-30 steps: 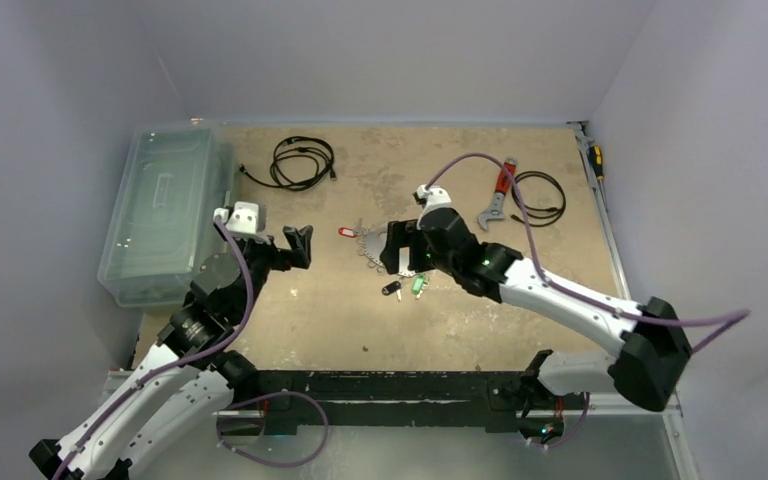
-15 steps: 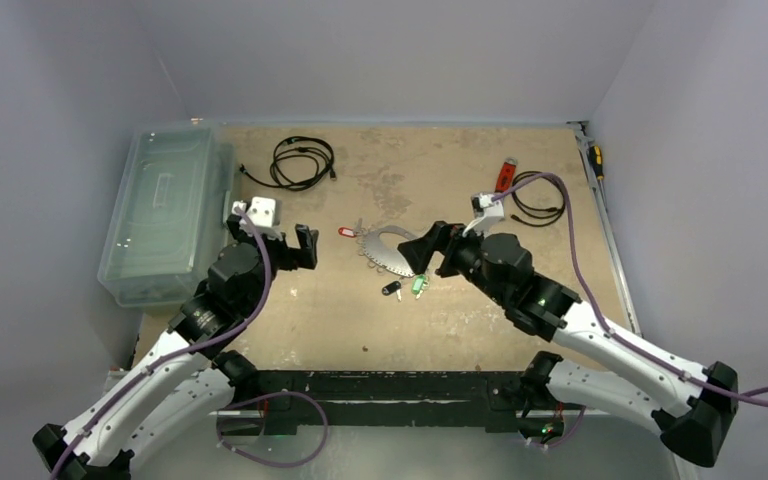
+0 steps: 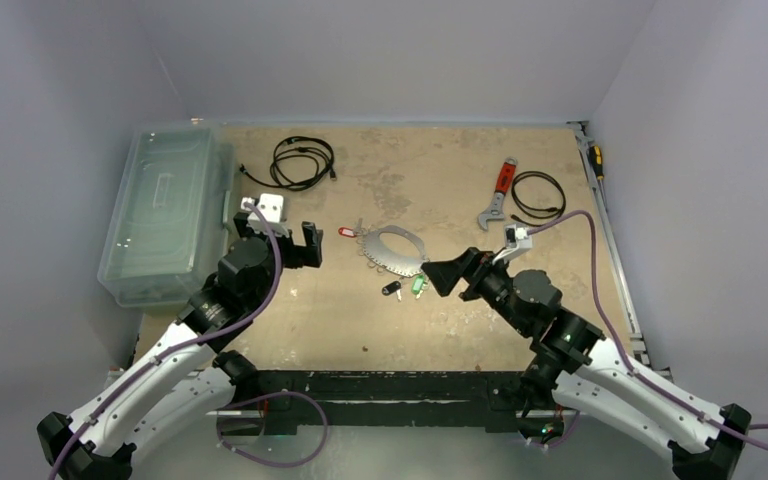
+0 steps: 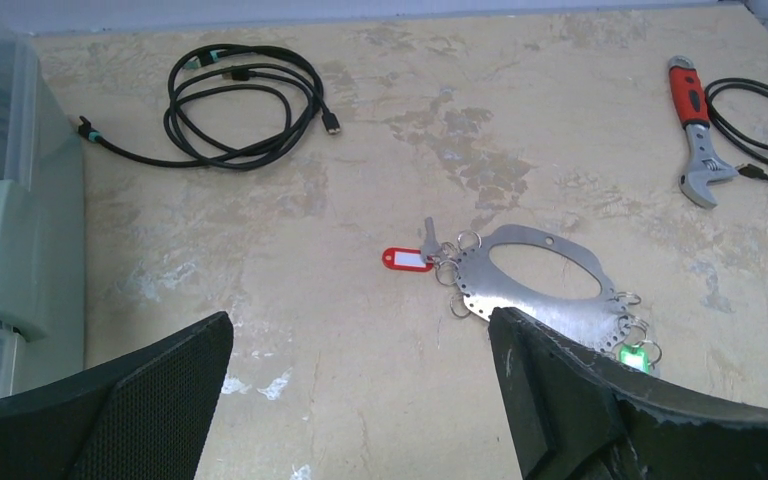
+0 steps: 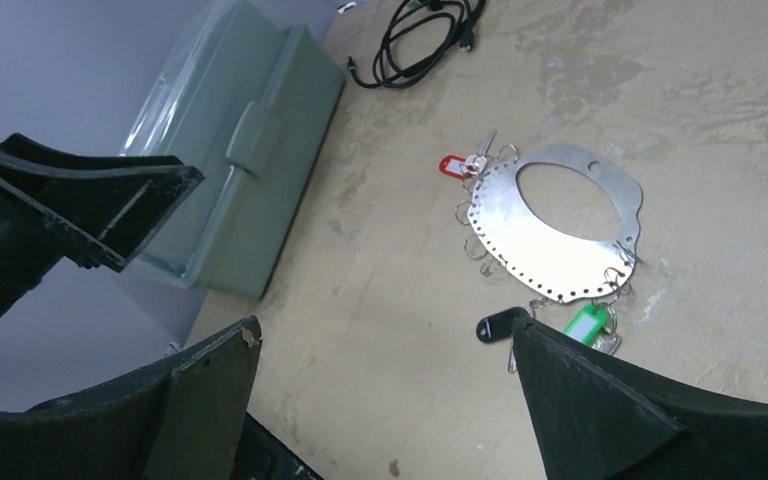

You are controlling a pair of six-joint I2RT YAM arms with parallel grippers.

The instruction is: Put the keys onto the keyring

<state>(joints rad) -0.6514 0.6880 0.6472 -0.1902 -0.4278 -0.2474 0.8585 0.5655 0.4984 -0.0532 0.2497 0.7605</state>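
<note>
The keyring is a flat grey metal hoop with small holes along its edge, lying mid-table; it also shows in the left wrist view and the right wrist view. A red-tagged key lies at its left end. A green-tagged key and a black-tagged key lie at its near edge. My left gripper is open and empty, left of the hoop. My right gripper is open and empty, just right of the green key.
A clear plastic box stands along the left edge. A black coiled cable lies at the back. A red-handled wrench, a second cable and a screwdriver lie at the back right.
My right arm has drawn back from over the keyring toward the near right, uncovering the hoop and wrench. My left gripper has come down slightly.
</note>
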